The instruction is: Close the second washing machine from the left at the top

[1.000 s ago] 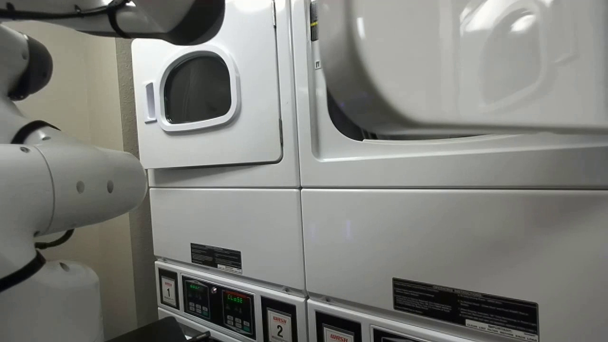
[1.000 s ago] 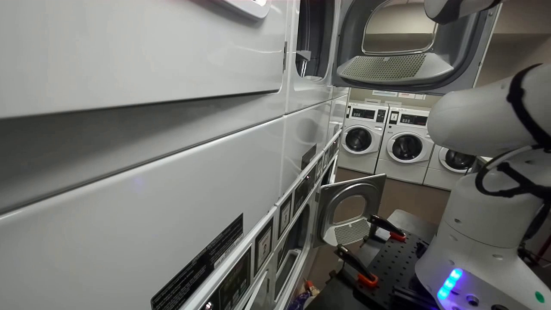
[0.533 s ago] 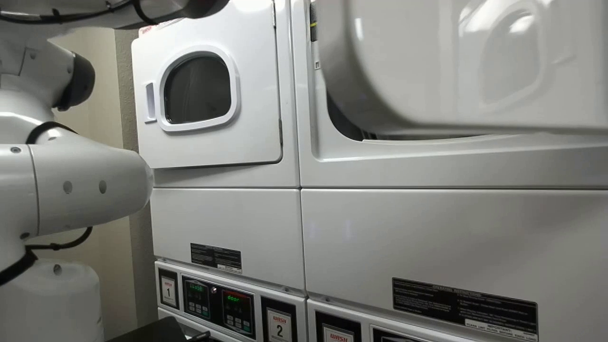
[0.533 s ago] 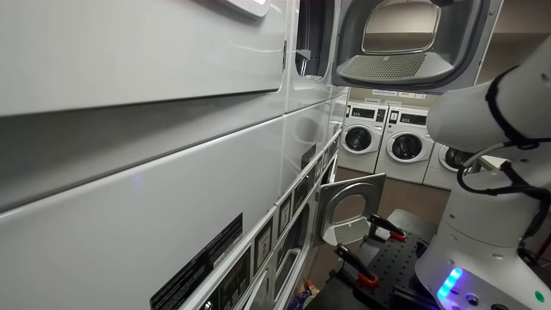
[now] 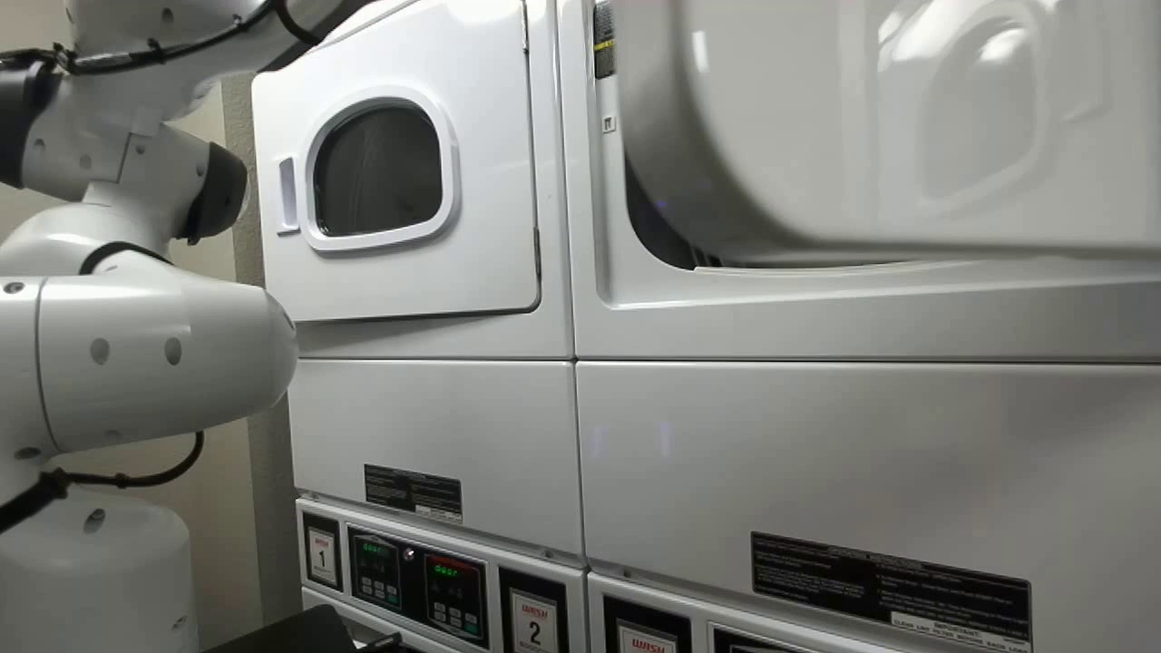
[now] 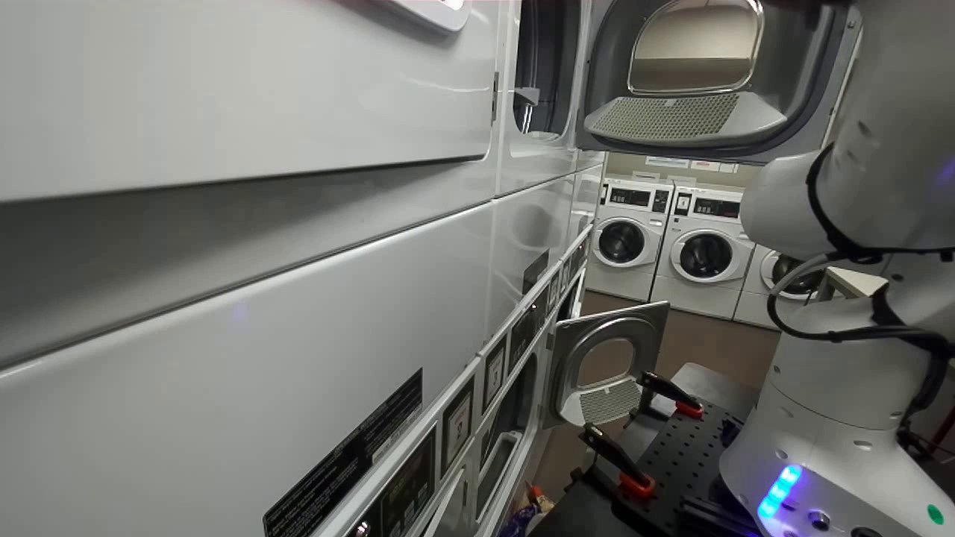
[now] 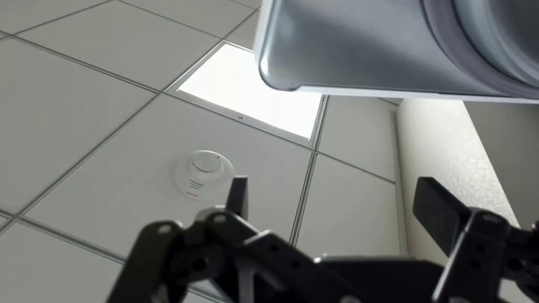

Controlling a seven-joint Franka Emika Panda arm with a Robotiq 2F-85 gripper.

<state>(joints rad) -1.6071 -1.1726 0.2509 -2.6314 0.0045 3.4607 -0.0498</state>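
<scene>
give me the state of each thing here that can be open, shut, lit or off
Gripper, open
Second top door from the left, wide open
First top door, shut or slightly ajar, cannot tell which
Lower grey door, open
Green control displays, lit
Ceiling light, on
Base light strip, lit blue
Far washer doors, seem shut, one partly hidden

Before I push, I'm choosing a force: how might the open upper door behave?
The open upper door likely swings, as its side edge meets the machine. Its moulded frame suggests stiffness; its glossy face might let the tool slip.
</scene>
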